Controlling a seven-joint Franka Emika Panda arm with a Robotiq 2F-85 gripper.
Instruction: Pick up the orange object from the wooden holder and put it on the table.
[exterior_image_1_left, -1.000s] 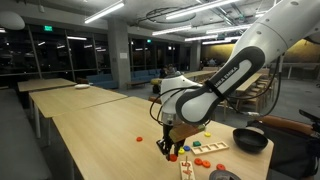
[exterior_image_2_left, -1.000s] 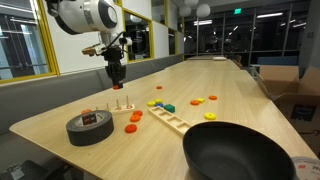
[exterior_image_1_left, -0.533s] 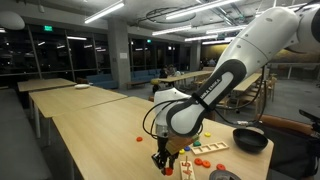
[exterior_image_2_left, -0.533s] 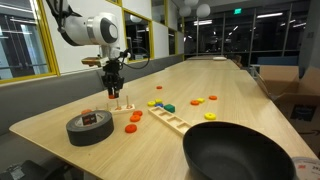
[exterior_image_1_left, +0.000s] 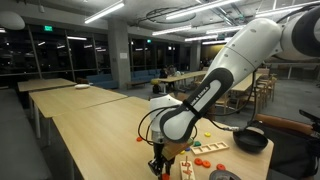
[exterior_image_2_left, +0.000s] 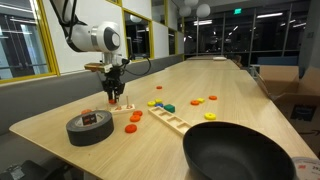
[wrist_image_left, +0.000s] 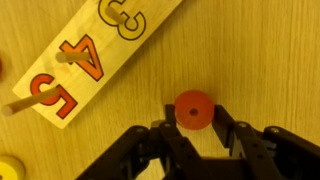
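In the wrist view the orange object (wrist_image_left: 192, 108), a small red-orange disc with a centre hole, lies flat on the light-wood table (wrist_image_left: 270, 60). My gripper (wrist_image_left: 193, 114) has a black finger against each side of it. The wooden holder (wrist_image_left: 90, 50), a slat with a yellow 3, an orange 4, an orange 5 and pegs, lies up and to the left of the disc. In both exterior views the gripper (exterior_image_1_left: 157, 167) (exterior_image_2_left: 113, 96) is down at the table top (exterior_image_2_left: 220, 80), and the disc shows at the fingertips there.
A black tape roll (exterior_image_2_left: 90, 127) lies near the table edge beside the gripper. A big black bowl (exterior_image_2_left: 240, 150) (exterior_image_1_left: 250, 140) stands close by. Loose orange pieces (exterior_image_2_left: 131, 126), yellow pieces (exterior_image_2_left: 152, 102) and a long wooden board (exterior_image_2_left: 172, 121) lie between them. A yellow piece (wrist_image_left: 8, 168) shows by the holder.
The arm has come down and moved a little sideways, from above the pegs to the table top beside the holder. The other things have not moved.
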